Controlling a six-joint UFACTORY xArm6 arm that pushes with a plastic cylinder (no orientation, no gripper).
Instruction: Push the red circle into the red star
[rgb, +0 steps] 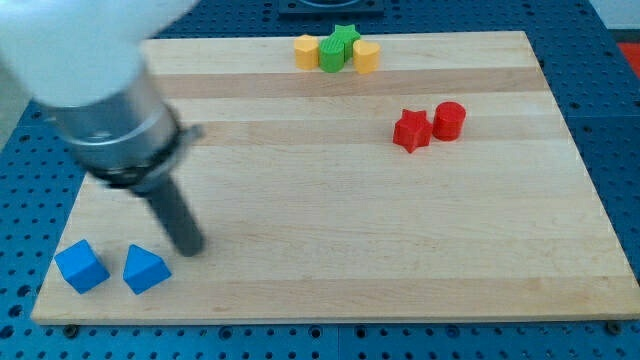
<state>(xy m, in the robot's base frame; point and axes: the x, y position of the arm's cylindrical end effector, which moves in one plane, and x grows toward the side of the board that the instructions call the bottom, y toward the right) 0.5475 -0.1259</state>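
The red circle (450, 120) sits on the wooden board (340, 240) at the upper right, touching the right side of the red star (411, 131). My tip (190, 247) rests on the board at the lower left, far from both red blocks. It stands just up and to the right of the blue triangular block (145, 269).
A blue cube (81, 266) lies left of the blue triangular block near the board's bottom left corner. At the top edge, a yellow hexagon (306, 51), a green star (339, 49) and a yellow block (367, 56) sit in a tight row.
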